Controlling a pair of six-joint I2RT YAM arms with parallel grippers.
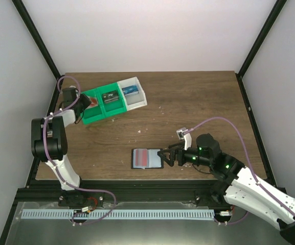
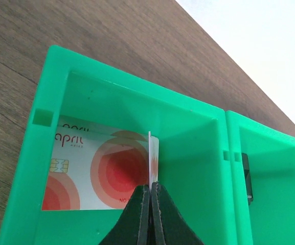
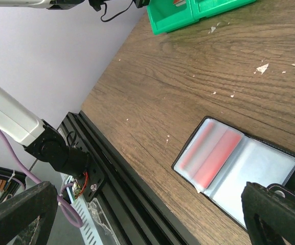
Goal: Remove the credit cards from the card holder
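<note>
L claw (image 2: 150, 186) pinches thin glossy card (image 2: 153, 155) edge-on; R claw (image 1: 163, 156) wide at flat black holder (image 3: 252, 167).

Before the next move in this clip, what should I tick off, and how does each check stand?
1. Grip: the left gripper is shut on the held card, edge-on: ok.
2. Drop spot: held card over the tray's end compartment, where another card lies: ok.
3. The card holder lies open on the table: ok.
4. Holder emptied: not ok; a red card sits in a pocket.
5. The right gripper pinning the holder: not ok; its jaws stand open at the holder's edge.
</note>
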